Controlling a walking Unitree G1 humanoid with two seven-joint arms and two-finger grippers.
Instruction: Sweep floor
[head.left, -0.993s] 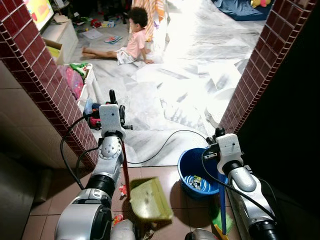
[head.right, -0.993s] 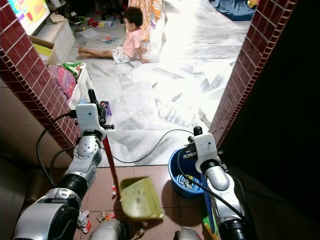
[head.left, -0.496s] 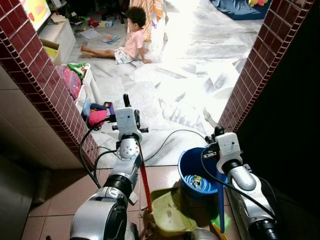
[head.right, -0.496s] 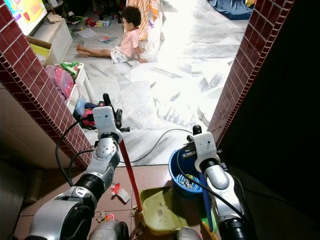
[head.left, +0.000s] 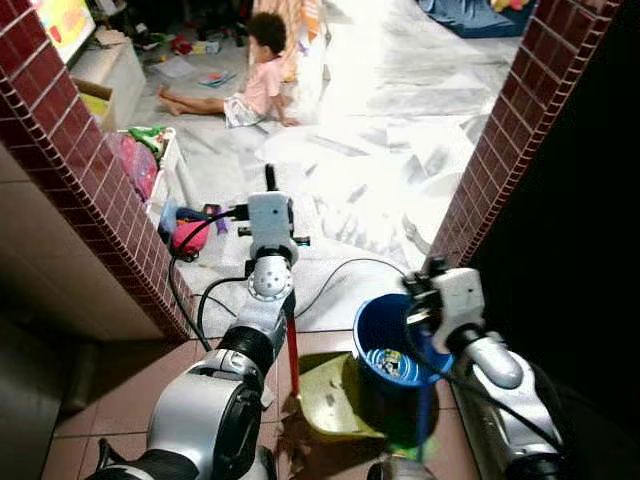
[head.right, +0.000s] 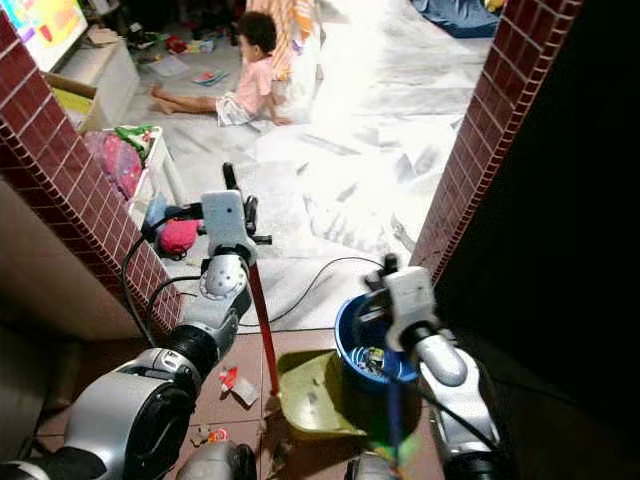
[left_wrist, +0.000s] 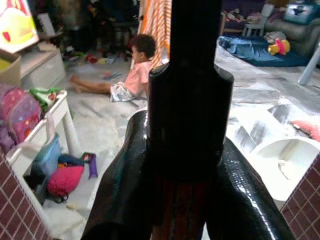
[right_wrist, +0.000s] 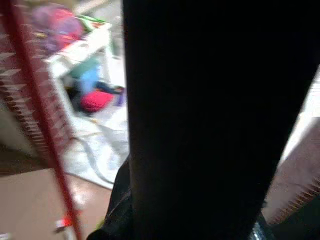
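Note:
My left gripper is shut on the black top of a red pole. That pole runs down to a green dustpan resting on the brown tiles against a blue bucket. In the left wrist view both fingers clasp that handle. My right gripper, blurred, is shut on a blue broom handle that stands just in front of the bucket. Small scraps of litter lie on the tiles left of the dustpan.
Red brick walls flank the doorway on both sides. A black cable crosses the pale floor beyond. A person sits on that floor further back. A white rack with toys stands by the left wall.
My left arm has carried the dustpan to the right until it sits against the bucket. The right arm and broom have shifted left and are now blurred.

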